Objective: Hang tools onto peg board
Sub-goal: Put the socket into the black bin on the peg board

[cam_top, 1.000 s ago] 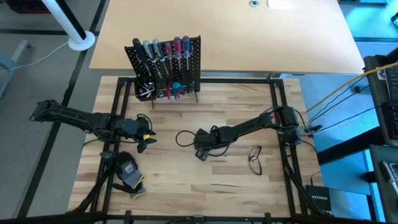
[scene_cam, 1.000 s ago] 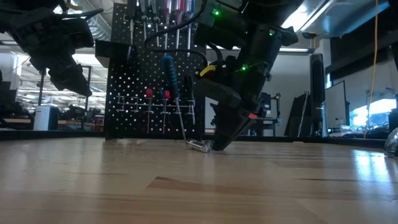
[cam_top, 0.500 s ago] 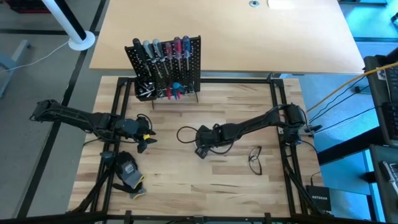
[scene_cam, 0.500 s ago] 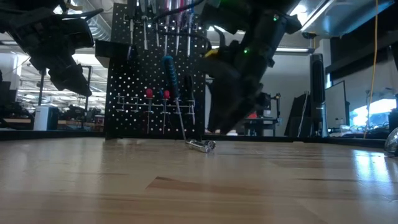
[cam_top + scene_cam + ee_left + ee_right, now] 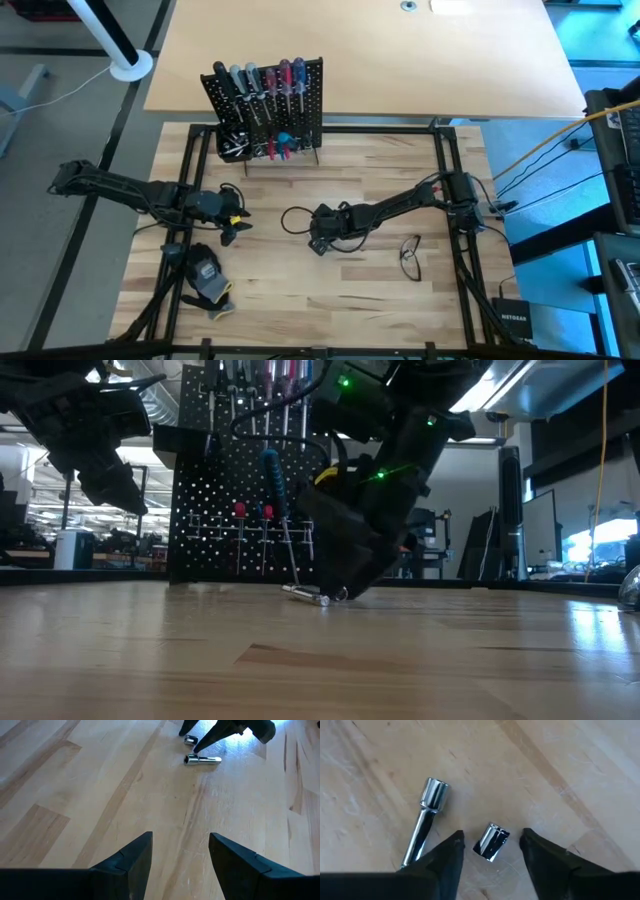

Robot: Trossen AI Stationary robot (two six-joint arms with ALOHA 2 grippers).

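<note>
High view: the peg board (image 5: 268, 108) stands upright at the far edge of the table (image 5: 300, 290), left of centre, already carrying a row of screwdrivers (image 5: 260, 80); your right gripper (image 5: 318, 244) is low over mid-table, and the left gripper (image 5: 230, 225) waits at the left side, just beyond a glove (image 5: 206, 278). A pair of glasses (image 5: 411, 256) lies on the near side of the working arm. One label reads, a box at the near right marked NETGEAR (image 5: 514, 322). Low view: the right gripper (image 5: 335, 592) reaches down to the table in front of the board, beside a long silver bit (image 5: 305, 595) lying flat. Left wrist view: the left gripper (image 5: 180, 852) has its fingers spread on nothing; far across the wood you see the long bit (image 5: 202, 760) and a short silver socket (image 5: 190, 740) by the other arm's tips. Right wrist view: the right gripper (image 5: 490, 851) is spread, holding nothing, with the short socket (image 5: 491, 842) lying on its side between the fingers (image 5: 445, 860) and the long bit (image 5: 426, 818) just beside it. To do this step well, centre the socket between the tips, lower until they straddle it, then close squarely so it does not roll away; keep clear of the long bit. No writing shows on the tools.
</note>
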